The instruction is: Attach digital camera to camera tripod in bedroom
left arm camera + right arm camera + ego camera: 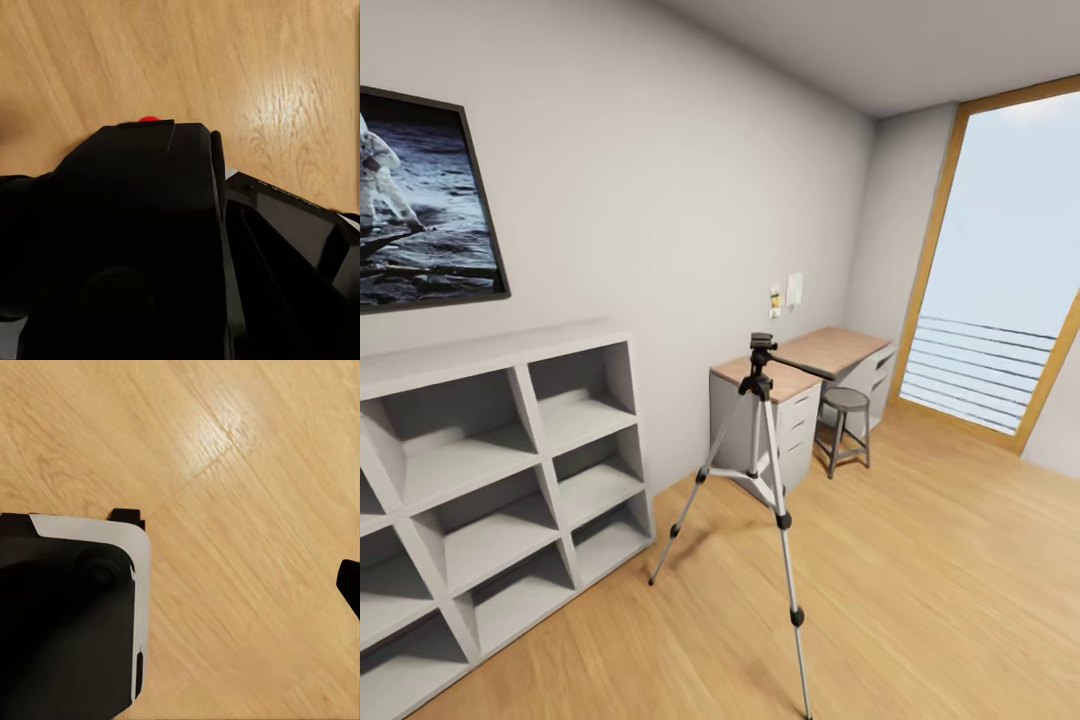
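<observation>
The tripod (762, 470) stood in the middle of the bedroom's wood floor (920, 560), legs splayed wide, head bare and pan handle angled back toward the desk (830, 352). It stood free of the white shelving (500, 480) and the round stool (846, 425), which I took to be why it sat there: room to come at it from any side.

In the left wrist view, a black blocky body with a red dot (149, 118) peeking over its top edge looked like the camera (135, 225), carried low over the planks. It sat right up against the left gripper, and I judged it was clamped there, though the fingers themselves were hidden behind it. Carrying it close and low would keep it steady while rolling.

The right wrist view looked down on floor, with a dark white-edged part of the machine (71, 622) beneath it and one black fingertip (350, 585) at the frame edge; with nothing between, I read that gripper as spread wide and empty.

The mounting remained undone; the camera would have to be lifted to the tripod's head
</observation>
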